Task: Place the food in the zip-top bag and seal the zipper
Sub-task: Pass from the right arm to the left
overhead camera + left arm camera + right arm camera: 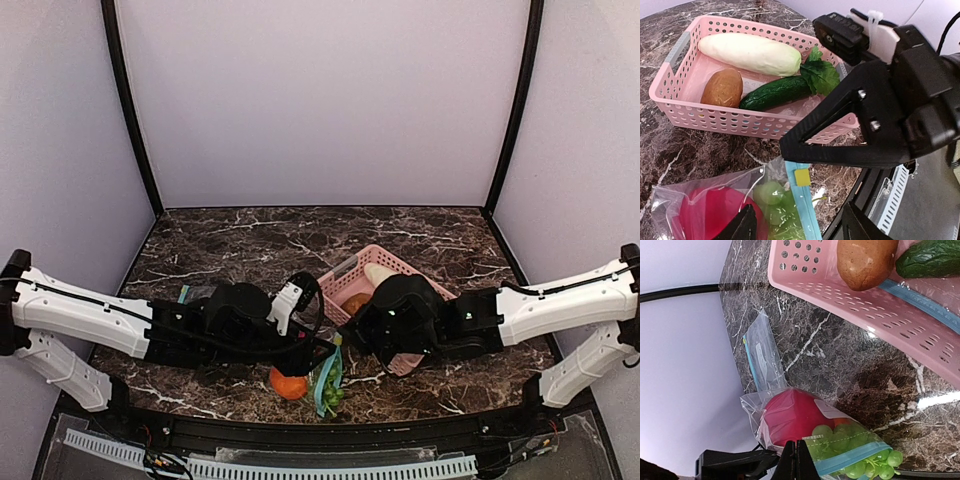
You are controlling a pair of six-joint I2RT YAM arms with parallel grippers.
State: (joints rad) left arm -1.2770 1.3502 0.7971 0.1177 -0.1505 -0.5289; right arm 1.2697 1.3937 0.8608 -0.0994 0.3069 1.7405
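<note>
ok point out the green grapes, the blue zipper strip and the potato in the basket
green grapes (pixel 840 435): right wrist view, on a grape inside the clear bag
zipper (pixel 804 210): left wrist view, middle of the light blue strip
potato (pixel 722 87): left wrist view, centre of its brown skin

Both long arms are wearing glossy white shells, the left arm (pixel 85 318) and the right arm (pixel 565 300) alike, each carrying a thin black cable (pixel 80 293) along its top. Toward the wrists the housings (pixel 235 315) are turning matte black and blocky. The black two-finger right gripper (pixel 785 148) is showing triangular open-framed fingers (pixel 840 107), two silver screws (pixel 860 93), and a white plate (pixel 885 45) strapped by a white zip tie (pixel 874 20).
</note>
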